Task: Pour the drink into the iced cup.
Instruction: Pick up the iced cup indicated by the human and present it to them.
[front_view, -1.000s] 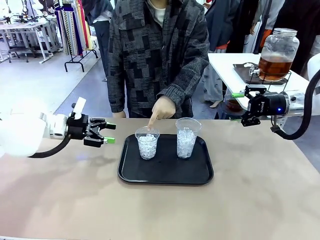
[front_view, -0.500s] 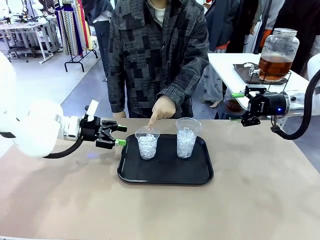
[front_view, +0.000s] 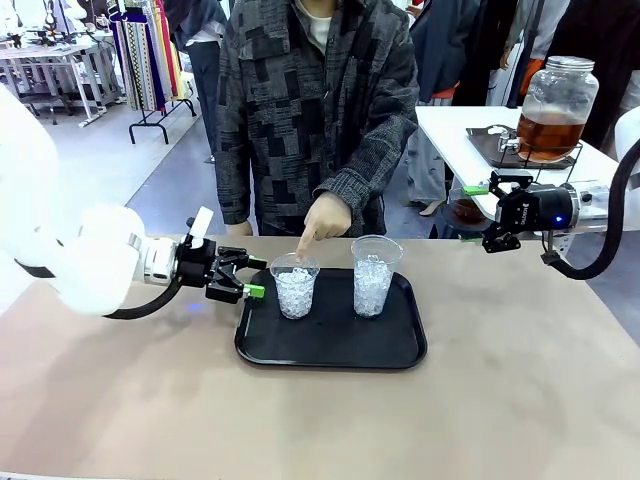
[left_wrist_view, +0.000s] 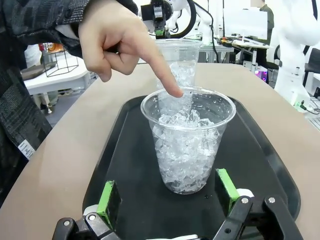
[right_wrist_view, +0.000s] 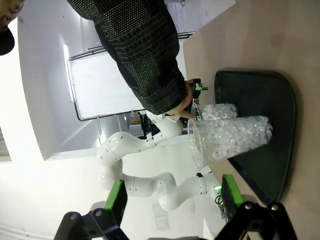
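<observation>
Brown tabletop is stretching across the foreground of a busy hall, carrying a black tray on which two clear plastic cups packed with ice are standing side by side, slightly apart. Reaching in level from the robot's left, the left gripper is hovering at the tray's edge just beside the left cup, its green-padded jaws spread wide and holding nothing. The wrist view is showing that cup standing just beyond the two pads, free of them. A person's hand is pointing down, its index fingertip resting at the far rim of the left cup, while the right cup is standing clear of hand and grippers. The person, in a dark patterned jacket, is standing at the table's far edge. Off to the right, the right gripper is hanging near the far corner, jaws likewise gaping and empty. Farther back, on a white side table, the drink, amber-brown, is sitting in a lidded glass jar, well apart from both cups.
</observation>
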